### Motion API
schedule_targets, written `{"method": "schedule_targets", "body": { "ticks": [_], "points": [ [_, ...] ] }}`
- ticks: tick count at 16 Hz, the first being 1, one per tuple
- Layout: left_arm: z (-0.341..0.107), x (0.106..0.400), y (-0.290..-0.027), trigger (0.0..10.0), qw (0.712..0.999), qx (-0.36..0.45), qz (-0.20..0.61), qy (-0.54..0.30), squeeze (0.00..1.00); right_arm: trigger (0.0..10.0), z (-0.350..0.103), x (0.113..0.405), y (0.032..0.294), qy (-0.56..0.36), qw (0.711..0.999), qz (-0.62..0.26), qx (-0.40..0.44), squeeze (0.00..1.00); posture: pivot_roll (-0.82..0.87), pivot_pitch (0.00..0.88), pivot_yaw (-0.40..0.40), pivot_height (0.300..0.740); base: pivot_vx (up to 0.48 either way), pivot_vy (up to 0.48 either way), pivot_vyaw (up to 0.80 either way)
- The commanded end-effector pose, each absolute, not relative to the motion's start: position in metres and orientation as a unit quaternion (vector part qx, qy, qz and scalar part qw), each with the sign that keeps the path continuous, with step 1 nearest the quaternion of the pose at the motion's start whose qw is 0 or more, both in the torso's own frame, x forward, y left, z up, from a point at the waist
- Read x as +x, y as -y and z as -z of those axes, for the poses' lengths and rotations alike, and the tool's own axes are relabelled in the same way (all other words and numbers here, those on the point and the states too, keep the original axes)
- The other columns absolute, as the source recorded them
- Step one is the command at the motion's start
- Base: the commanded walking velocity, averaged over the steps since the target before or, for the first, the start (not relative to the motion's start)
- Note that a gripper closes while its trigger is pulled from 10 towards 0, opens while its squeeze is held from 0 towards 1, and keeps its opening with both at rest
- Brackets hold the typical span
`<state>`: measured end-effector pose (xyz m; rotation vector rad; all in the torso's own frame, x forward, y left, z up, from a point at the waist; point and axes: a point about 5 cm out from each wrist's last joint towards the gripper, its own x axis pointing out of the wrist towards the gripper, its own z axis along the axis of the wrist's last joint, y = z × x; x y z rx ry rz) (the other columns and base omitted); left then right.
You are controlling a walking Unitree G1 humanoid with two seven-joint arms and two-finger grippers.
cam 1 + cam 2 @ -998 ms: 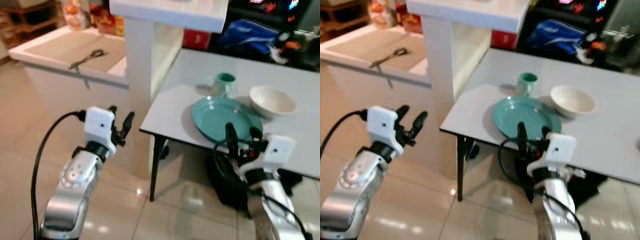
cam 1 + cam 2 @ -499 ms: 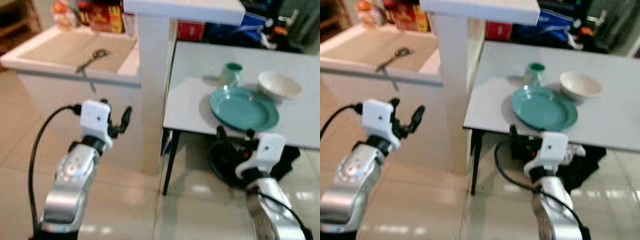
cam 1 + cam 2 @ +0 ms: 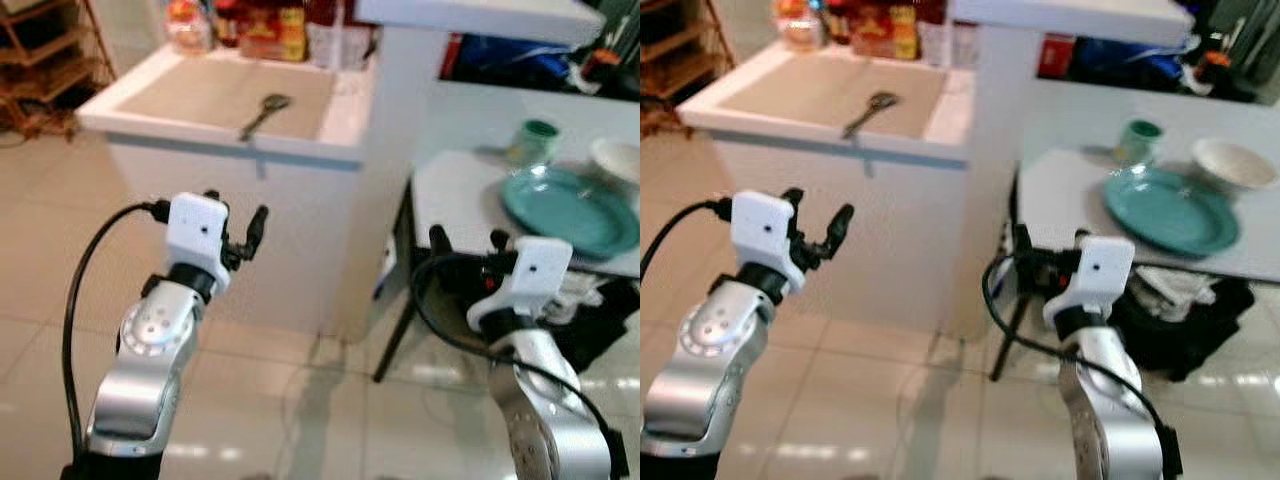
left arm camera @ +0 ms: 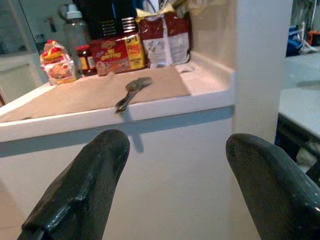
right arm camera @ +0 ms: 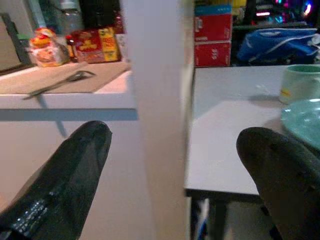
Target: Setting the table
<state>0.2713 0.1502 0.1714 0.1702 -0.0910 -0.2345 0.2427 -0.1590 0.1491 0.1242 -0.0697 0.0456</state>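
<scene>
A metal spoon (image 3: 264,112) lies on the beige mat of a white counter (image 3: 150,125) ahead of me, also seen in the left wrist view (image 4: 131,91). To the right, a grey table (image 3: 455,190) carries a teal plate (image 3: 570,205), a green cup (image 3: 535,140) and a white bowl (image 3: 618,160). My left gripper (image 3: 237,215) is held up open and empty in front of the counter, well short of the spoon. My right gripper (image 3: 466,245) is open and empty too, near the table's front corner.
A white pillar (image 3: 400,150) stands between counter and table. Jars and food packets (image 4: 115,47) line the counter's back. A black bag (image 3: 600,310) sits under the table. Wooden shelves (image 3: 50,60) stand at far left. Tiled floor lies before the counter.
The view has swung left: the counter with the spoon now sits ahead and the table has slid to the right edge. Both grippers stay open and empty.
</scene>
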Motion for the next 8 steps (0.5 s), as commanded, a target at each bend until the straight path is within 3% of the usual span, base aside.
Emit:
{"method": "schedule_targets", "body": {
  "ticks": [1,8],
  "points": [
    [-0.175,0.2717,-0.1436,10.0,0.987,0.089,0.124,0.054,0.0,10.0,-0.1473,0.2421,0.1654,0.029,0.998,-0.008,0.058,0.0,0.04,0.021,-0.019,0.74,0.0,0.48,0.0],
    [-0.1805,0.2685,-0.1475,10.0,0.987,0.096,0.116,0.062,0.0,10.0,-0.1488,0.2502,0.1582,0.029,0.997,-0.026,0.061,0.0,0.06,0.023,-0.041,0.74,0.0,0.48,0.0]
  ]
}}
